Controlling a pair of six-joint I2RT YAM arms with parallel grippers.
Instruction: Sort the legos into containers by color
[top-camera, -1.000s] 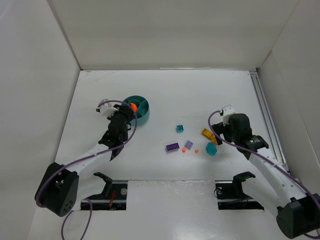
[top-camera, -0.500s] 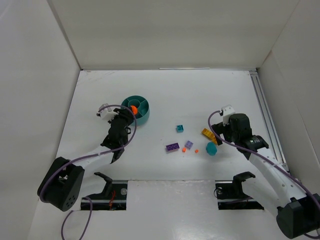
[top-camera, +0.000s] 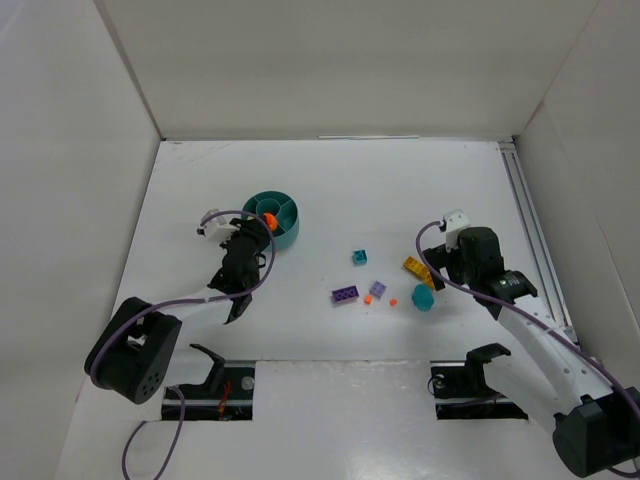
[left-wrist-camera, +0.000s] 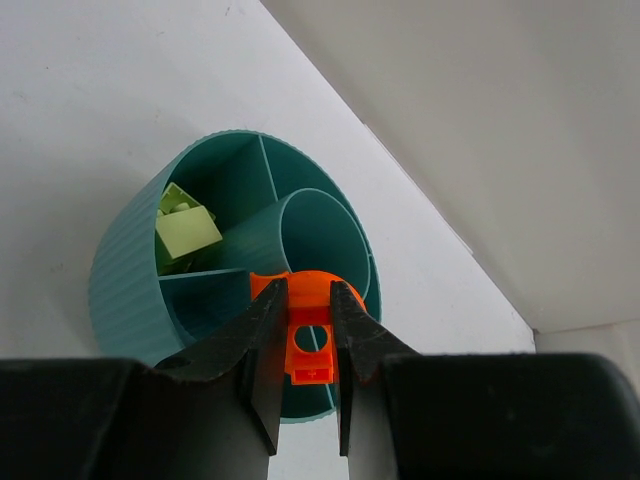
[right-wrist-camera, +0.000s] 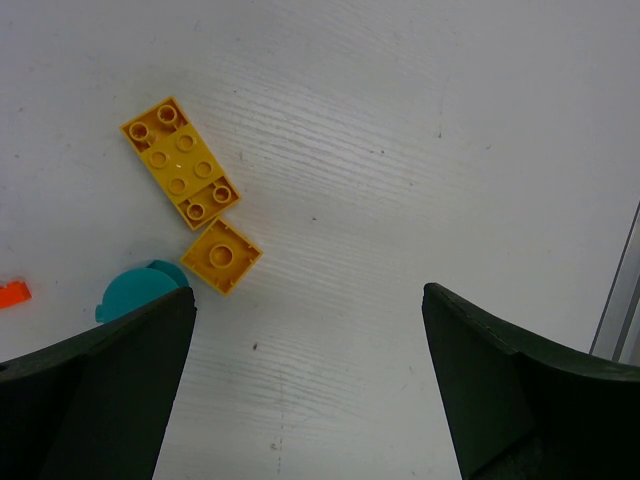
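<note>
The round teal dish (top-camera: 280, 218) stands left of centre; in the left wrist view its ribbed wall (left-wrist-camera: 120, 290) and compartments show, with a pale yellow-green lego (left-wrist-camera: 187, 232) in one. My left gripper (top-camera: 263, 226) (left-wrist-camera: 308, 310) is shut on an orange lego (left-wrist-camera: 308, 335) (top-camera: 269, 215) over the dish's near rim. My right gripper (top-camera: 438, 266) (right-wrist-camera: 310, 330) is open and empty above bare table, right of two yellow legos (right-wrist-camera: 182, 162) (right-wrist-camera: 221, 256) and a teal rounded lego (right-wrist-camera: 140, 290).
Loose on the table mid-right lie a teal cube (top-camera: 359, 257), a purple plate (top-camera: 345, 294), a lilac piece (top-camera: 377, 289), two tiny orange bits (top-camera: 393, 301), the yellow legos (top-camera: 418, 267) and the teal rounded piece (top-camera: 424, 298). White walls enclose the table.
My left arm has shifted a little, the wrist easing slightly toward the near side, still holding the orange lego at the dish. The right arm has not moved.
</note>
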